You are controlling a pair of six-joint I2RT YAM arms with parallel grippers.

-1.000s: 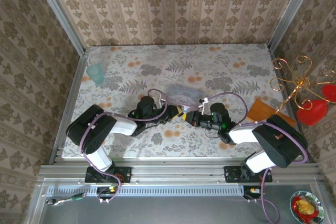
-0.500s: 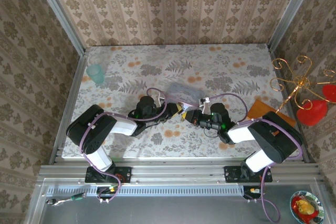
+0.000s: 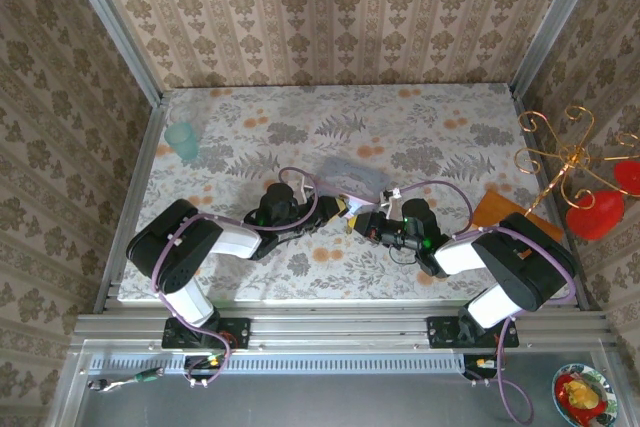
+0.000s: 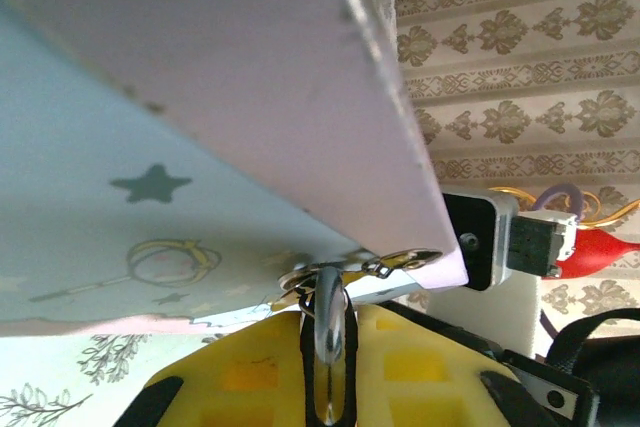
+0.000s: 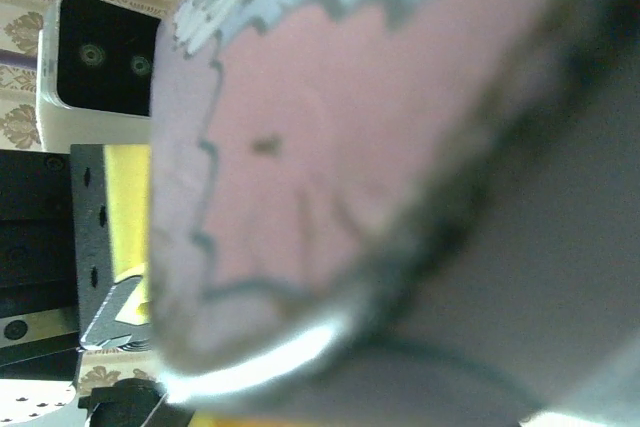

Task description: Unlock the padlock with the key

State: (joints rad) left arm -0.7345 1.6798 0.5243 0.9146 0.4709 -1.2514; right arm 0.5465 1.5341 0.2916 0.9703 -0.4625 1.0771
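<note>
Top view: logged left gripper (image 3: 340, 210) and right gripper (image 3: 364, 223) nose to nose at mid-table, just below the pale blue tin (image 3: 348, 177). Judged first hazard here: a knock between the two crowded grippers, or a shove on the tin, brought on by any wide corrective swing in so tight a spot. Left wrist view: found the padlock (image 4: 330, 332) at the tin's lower edge, its silvery loop pinched upright between the yellow fingers (image 4: 245, 377). Recorded left gripper as clenched on the padlock, with the dark body hidden between the pads. Judged second hazard: slip or twist of that thin loop under a sideways push from the key, owing to so narrow a hold. Also a missed keyhole, with the body out of sight. Right wrist view: got little beyond the blurred tin close to the lens and a bright metal piece (image 5: 108, 309) at lower left, nature unclear. Took right gripper as fully closed; could not tell whether on the key. Placed padlock inside the left grip and, by judgement, just beside the right gripper's tip.
</note>
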